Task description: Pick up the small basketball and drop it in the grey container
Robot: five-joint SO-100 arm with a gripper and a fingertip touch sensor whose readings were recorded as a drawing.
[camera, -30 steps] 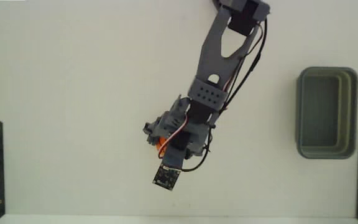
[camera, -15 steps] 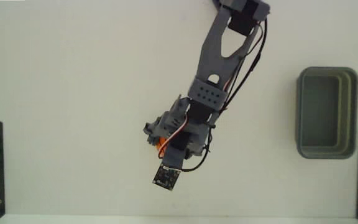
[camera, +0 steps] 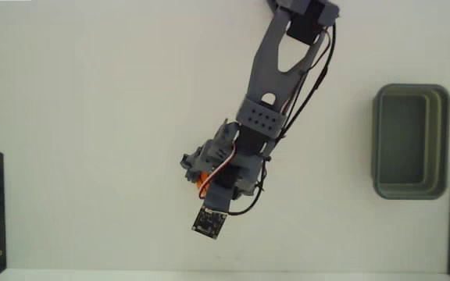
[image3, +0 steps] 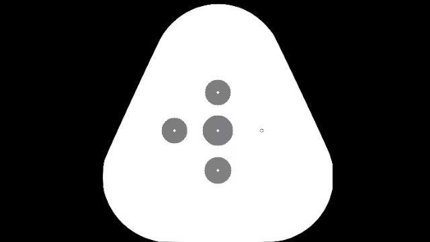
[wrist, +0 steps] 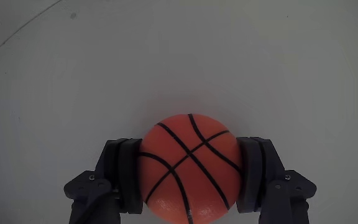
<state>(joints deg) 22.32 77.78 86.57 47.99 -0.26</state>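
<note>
Small basketball at lower centre of the wrist view, orange with thin black seam lines, sitting between the two dark fingers of the claw. Both pads pressed against the sides of the ball, left and right in that view, near the widest part: claw clamped on the ball. Cannot tell from that view whether lifted or resting on the bench, since the contact underneath is hidden. Probably light, judging by the small size, and perhaps a little springy like foam or rubber, though no clear dent visible under the pads. Matte-looking surface, likely not very slippery, but round, so easy to squeeze out if held above or below the middle. Best hold therefore across the widest line, as appears now, with moderate force only. Not fragile, so a drop into a tub should do no harm; some bounce possible. In the fixed view, ball almost hidden under the arm, only an orange sliver near lower centre of the frame, and not certain that this is the ball. Grey container at the right edge of the fixed view, middle height, well apart from the claw, opening upward and seemingly empty. Much wider than the ball, so release anywhere above its middle looks enough.
</note>
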